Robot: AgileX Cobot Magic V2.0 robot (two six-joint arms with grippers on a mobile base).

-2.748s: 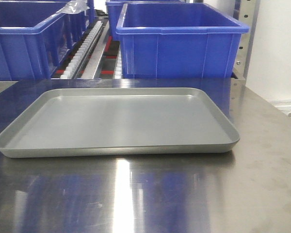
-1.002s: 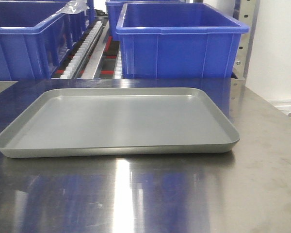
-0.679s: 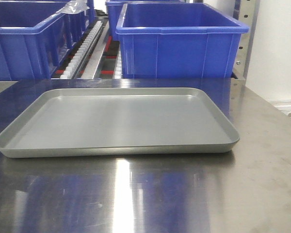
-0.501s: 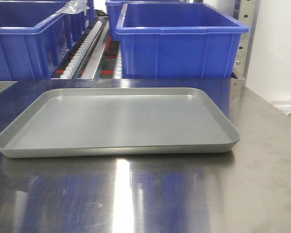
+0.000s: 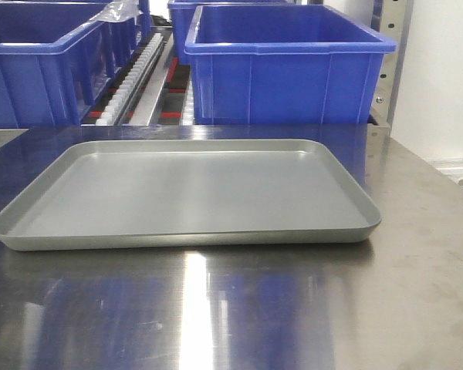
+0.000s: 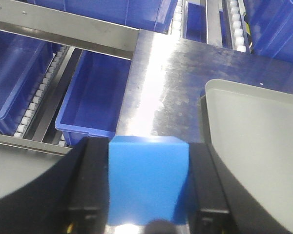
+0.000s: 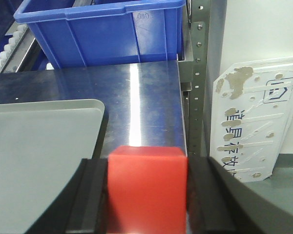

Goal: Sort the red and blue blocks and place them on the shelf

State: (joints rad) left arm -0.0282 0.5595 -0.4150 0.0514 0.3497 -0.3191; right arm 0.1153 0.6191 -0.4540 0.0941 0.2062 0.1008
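Note:
In the left wrist view my left gripper (image 6: 147, 146) is shut on the blue block (image 6: 147, 185), held between the black fingers above the steel tabletop (image 6: 161, 83), just left of the grey tray (image 6: 254, 146). In the right wrist view my right gripper (image 7: 146, 163) is shut on the red block (image 7: 146, 195), at the tray's right corner (image 7: 39, 146). The shelf shows as white roller tracks (image 5: 135, 73) behind the table and as a steel crossbar (image 6: 63, 27). Neither gripper appears in the front view, where the tray (image 5: 185, 235) holds nothing.
Big dark-blue bins stand on the shelf behind the tray (image 5: 285, 65) (image 5: 38, 69), and more sit lower at the left (image 6: 95, 97). A perforated rack upright (image 7: 199, 63) and a worn white sign (image 7: 254, 122) lie to the right of the table edge.

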